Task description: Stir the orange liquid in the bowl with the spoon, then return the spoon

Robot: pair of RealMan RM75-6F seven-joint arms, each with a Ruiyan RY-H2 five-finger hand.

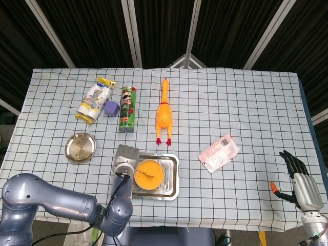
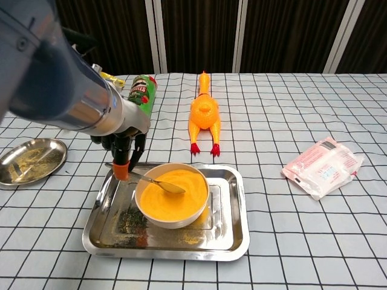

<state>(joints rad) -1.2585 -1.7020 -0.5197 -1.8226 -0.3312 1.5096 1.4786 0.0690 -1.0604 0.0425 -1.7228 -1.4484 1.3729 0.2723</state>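
Note:
A white bowl (image 2: 172,196) (image 1: 149,175) of orange liquid stands in a steel tray (image 2: 230,238) (image 1: 174,177) near the table's front. My left hand (image 2: 121,154) (image 1: 125,166) holds a metal spoon (image 2: 151,180) by its handle at the bowl's left rim. The spoon's tip dips into the liquid near the middle of the bowl. My right hand (image 1: 300,182) hangs off the table's right front corner with its fingers spread and nothing in it; the chest view does not show it.
A small steel plate (image 2: 30,160) (image 1: 79,147) lies left of the tray. Behind are a green chips can (image 2: 139,93) (image 1: 127,108), a rubber chicken (image 2: 204,115) (image 1: 163,115), a snack bag (image 1: 94,100) and a purple cube (image 1: 111,108). A pink packet (image 2: 323,166) (image 1: 219,152) lies right.

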